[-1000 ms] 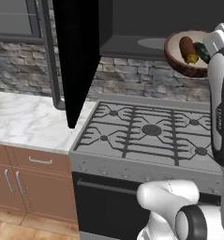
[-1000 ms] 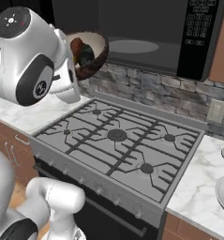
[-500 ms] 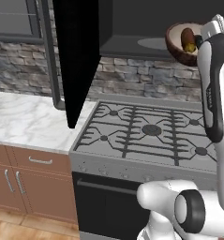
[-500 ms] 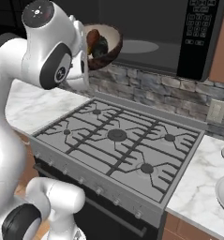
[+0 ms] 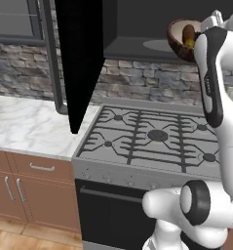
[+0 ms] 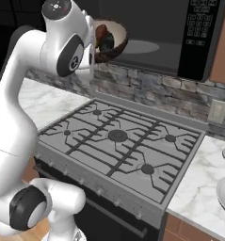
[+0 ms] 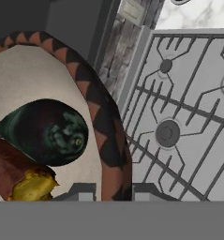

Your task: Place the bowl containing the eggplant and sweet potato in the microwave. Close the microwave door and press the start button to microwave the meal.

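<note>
At the mouth of the microwave (image 5: pixel 152 29), the claw (image 7: pixel 114 190) is clamped on the rim of the bowl (image 7: pixel 92 98), carrying eggplant (image 7: pixel 45 131) and sweet potato (image 7: pixel 17 176). Insertion seems underway; next comes moving it inward over the turntable (image 6: pixel 132 46) and setting it down level.

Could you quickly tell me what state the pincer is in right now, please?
Pincer: closed on the rim of the bowl, which holds the eggplant and sweet potato, at the mouth of the open microwave.
</note>
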